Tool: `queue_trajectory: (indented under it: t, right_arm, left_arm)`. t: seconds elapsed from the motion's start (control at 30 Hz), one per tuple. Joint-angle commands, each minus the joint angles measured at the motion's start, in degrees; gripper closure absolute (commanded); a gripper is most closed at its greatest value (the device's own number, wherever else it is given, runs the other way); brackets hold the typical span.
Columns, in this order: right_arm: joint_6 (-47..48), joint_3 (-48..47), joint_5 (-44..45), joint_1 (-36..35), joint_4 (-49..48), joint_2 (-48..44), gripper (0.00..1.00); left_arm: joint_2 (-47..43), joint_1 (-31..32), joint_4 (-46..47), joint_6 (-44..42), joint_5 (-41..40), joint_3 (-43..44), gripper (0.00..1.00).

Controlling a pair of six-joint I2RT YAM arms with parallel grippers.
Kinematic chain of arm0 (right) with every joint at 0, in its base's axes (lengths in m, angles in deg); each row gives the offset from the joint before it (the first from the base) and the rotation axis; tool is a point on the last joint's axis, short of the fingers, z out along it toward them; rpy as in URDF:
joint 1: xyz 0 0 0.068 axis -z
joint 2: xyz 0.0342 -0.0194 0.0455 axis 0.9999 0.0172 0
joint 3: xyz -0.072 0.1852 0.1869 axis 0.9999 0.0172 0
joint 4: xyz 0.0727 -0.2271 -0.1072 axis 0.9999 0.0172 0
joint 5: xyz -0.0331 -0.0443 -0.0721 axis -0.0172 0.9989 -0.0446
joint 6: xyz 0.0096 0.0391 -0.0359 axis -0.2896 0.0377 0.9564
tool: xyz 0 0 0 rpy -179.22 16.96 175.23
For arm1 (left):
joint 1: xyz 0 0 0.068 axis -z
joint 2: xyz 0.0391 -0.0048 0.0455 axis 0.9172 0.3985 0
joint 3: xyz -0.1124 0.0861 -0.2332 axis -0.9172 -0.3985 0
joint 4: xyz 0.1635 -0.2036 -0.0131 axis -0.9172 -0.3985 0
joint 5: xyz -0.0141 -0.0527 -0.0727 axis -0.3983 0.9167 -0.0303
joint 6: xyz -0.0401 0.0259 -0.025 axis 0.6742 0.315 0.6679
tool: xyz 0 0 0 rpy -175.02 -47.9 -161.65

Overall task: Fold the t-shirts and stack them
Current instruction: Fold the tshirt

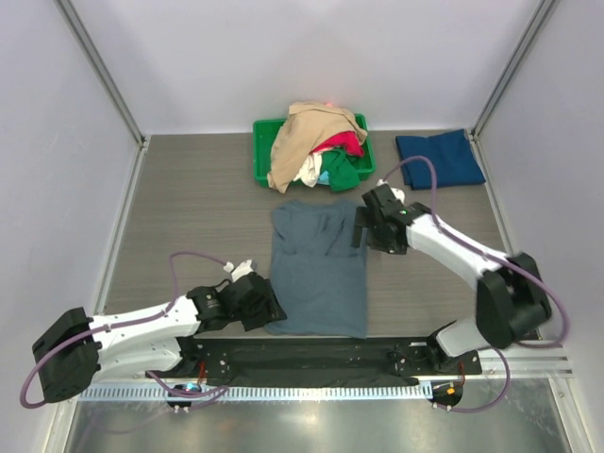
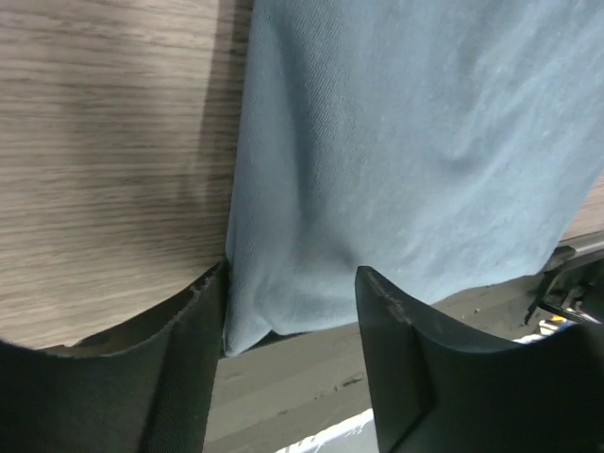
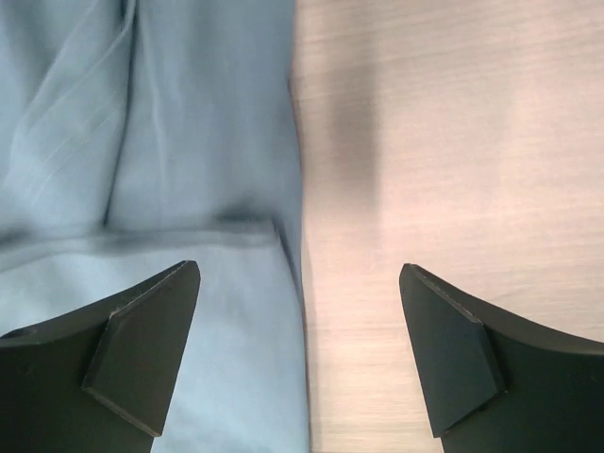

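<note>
We are holding the left end effector (image 1: 272, 307) at the near-left corner and the right end effector (image 1: 361, 226) at the far-right edge of the grey-blue t-shirt (image 1: 318, 269) lying flat on the counter (image 1: 189, 208), both with jaws parted and grasping nothing, likely staged for the next fold.

My table (image 1: 189, 217) has a grey-brown wood-grain top, matt, with the grain running side to side. Plain pale walls (image 1: 283, 57) close it in at the back, left and right. A slanted metal post (image 1: 99, 71) stands in the back left corner, and a second post (image 1: 514, 66) in the back right. A brushed metal sill (image 1: 302, 434) runs along my near edge. The light is even and soft, and the shadows on the top are faint.
</note>
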Motion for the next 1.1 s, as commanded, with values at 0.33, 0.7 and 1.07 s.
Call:
queue_trajectory:
  t: [0.33,0.7,1.07]
  right_arm:
    - [-25.4,33.2,-7.6,-14.0,0.0,-33.5,0.16]
    - [-42.2,40.1,-5.7,-33.4,-1.8,-40.6,0.33]
    - [-46.0,42.4,-1.8,-37.6,-3.7,-39.1,0.62]
  left_arm:
    - [1.1,0.2,2.1,-1.2,0.0,0.4,0.42]
    - [-1.6,0.2,0.9,0.1,0.3,-1.3,0.43]
    - [-5.5,0.5,-0.7,1.6,0.9,-3.8,0.44]
